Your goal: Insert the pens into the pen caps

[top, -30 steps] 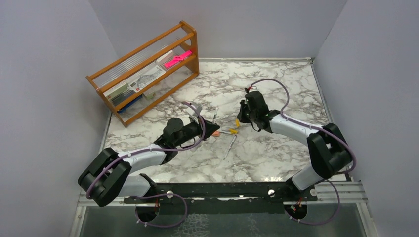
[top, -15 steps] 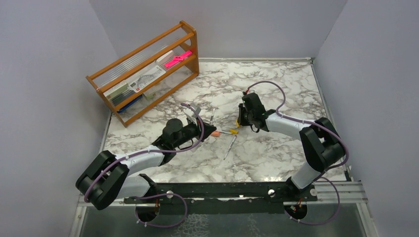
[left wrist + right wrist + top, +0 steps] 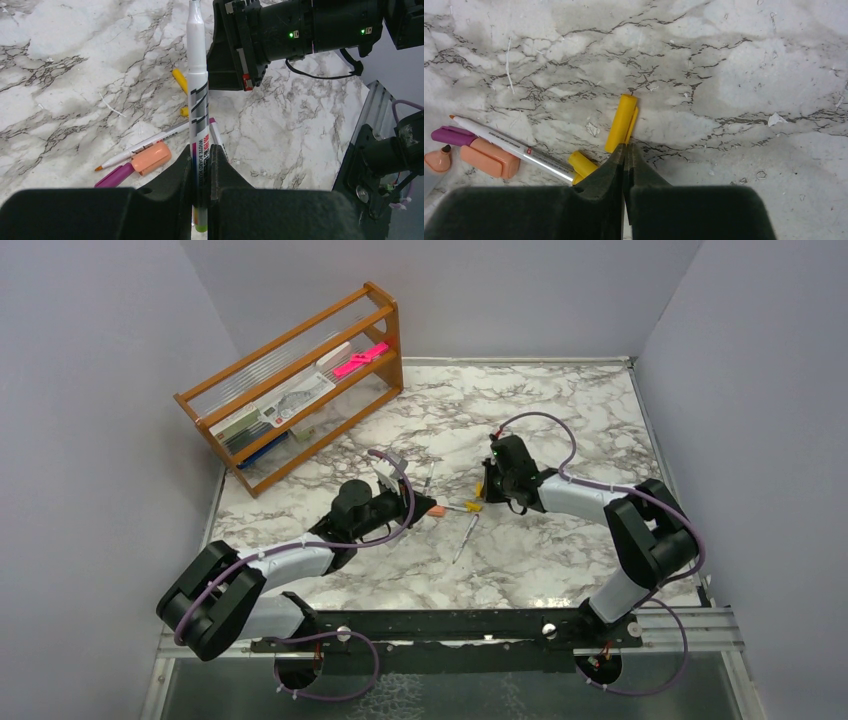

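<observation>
Marker and cap stage of the pen-capping task. The left tool [image 3: 200, 155] was clamped on a whiteboard marker [image 3: 197, 75] near its rear end. The white barrel stood roughly upright above the worktop [image 3: 60, 60], its bare tip pointing up. The right tool [image 3: 625, 150] was down at the worktop with its jaws fully together. A yellow cap [image 3: 622, 122] lay flat directly ahead of the fingertips, its near end at or touching them, and nothing could be seen between the jaws. Close by lay a second yellow cap [image 3: 583, 164], a loose pen [image 3: 509, 145] with an orange tip, and an orange-pink cap [image 3: 489, 157]. The step in hand appeared to be picking up the yellow cap. Done well, it called for parting the jaws, straddling the cap across its middle rather than its end, and closing squarely so that the round tube did not squirt sideways. The cap's open mouth then had to face the marker tip, both axes in line, before any push.
</observation>
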Tool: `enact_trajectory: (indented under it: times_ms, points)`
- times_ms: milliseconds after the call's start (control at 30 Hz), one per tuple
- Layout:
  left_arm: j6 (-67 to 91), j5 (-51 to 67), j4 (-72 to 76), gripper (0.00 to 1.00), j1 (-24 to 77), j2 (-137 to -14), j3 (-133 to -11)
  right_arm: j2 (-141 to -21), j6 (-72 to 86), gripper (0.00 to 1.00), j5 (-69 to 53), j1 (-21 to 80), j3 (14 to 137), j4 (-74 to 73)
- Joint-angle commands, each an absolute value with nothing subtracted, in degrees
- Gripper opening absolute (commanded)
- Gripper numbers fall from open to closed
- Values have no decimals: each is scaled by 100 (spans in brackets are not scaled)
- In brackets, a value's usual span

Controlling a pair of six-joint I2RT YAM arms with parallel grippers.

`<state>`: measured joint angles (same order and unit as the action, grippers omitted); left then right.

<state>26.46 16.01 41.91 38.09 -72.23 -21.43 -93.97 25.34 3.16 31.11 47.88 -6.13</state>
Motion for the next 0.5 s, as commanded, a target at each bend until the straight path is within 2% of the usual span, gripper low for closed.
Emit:
enact_trajectory:
  times_ms: [0,467]
  points:
    - [2597,1490,4311,0,3772,-7182,-2047,-9277,2577,2,113,3146,4616,-318]
    - [2619,1468,4275,0,3762,-7242,-2050,-9807,2484,2,-115,3144,4995,-220]
